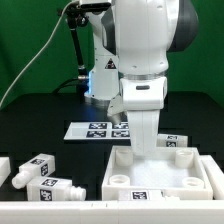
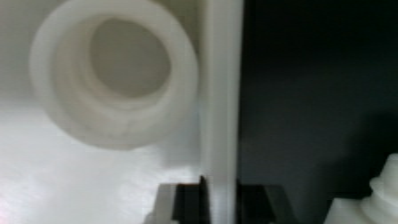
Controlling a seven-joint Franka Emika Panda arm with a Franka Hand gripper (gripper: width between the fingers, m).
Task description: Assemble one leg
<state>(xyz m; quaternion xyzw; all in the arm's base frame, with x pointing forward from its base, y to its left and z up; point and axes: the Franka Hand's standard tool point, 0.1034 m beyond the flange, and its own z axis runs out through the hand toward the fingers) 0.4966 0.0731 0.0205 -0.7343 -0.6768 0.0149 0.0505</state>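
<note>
Chunky, white and square-tagged, the plastic leg (image 1: pixel 50 188) lay on the dark surface (image 1: pixel 60 145) well apart from the pincer (image 1: pixel 147 150), toward the exterior view's left. Below the pincer sat the smooth tray-like tabletop (image 1: pixel 205 172) with a round hole (image 2: pixel 116 75); the pincer was nearly closed.

White legs (image 1: pixel 40 168) — black-and-white square tags (image 1: pixel 43 164), white tabletop (image 1: pixel 195 185), white marker board (image 1: pixel 78 130), black table (image 1: pixel 40 135) — green backdrop (image 1: pixel 25 40)

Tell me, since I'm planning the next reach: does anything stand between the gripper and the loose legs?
Only the tabletop wall, which the gripper is down against. Beyond it, nothing visible lies between it and the nearest leg on the exterior view's left.
</note>
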